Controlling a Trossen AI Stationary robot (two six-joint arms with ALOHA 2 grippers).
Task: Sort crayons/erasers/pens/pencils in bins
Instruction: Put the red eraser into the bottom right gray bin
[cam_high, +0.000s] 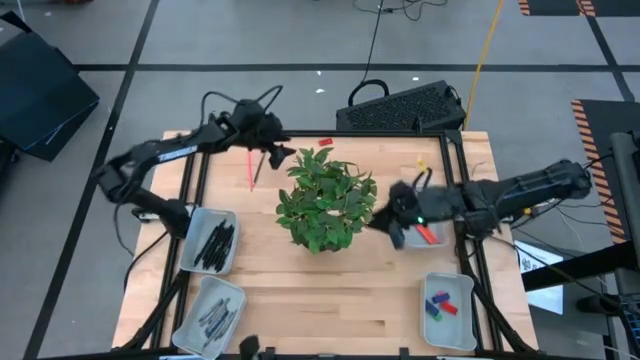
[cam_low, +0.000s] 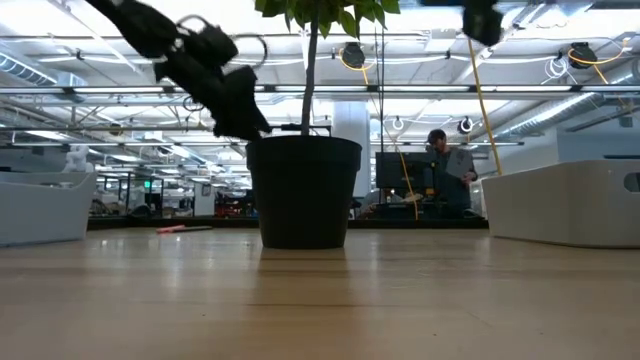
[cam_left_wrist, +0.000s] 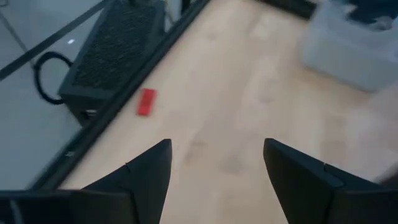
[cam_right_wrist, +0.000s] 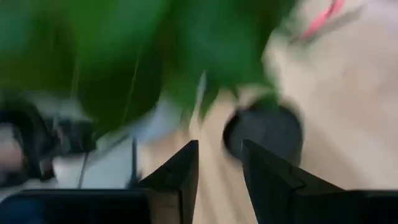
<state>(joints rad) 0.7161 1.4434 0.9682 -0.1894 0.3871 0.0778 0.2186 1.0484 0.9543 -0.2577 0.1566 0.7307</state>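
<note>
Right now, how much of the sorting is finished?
Partly. Black pens fill one left bin, grey ones the other, and erasers lie in a right bin. In hand: nothing; the left hand is open and empty. Left: the pencils and a red eraser on the table.

I see a pale wooden tabletop (cam_high: 330, 275) with a leafy green plant (cam_high: 325, 198) in a dark round plastic pot (cam_low: 303, 190) near its middle. Beyond the far edge a black ribbed box (cam_high: 405, 107) sits on the grey floor (cam_high: 250, 35) beside a looped black cable (cam_left_wrist: 48, 76). Far behind, a person (cam_low: 447, 172) stands at a desk.
</note>
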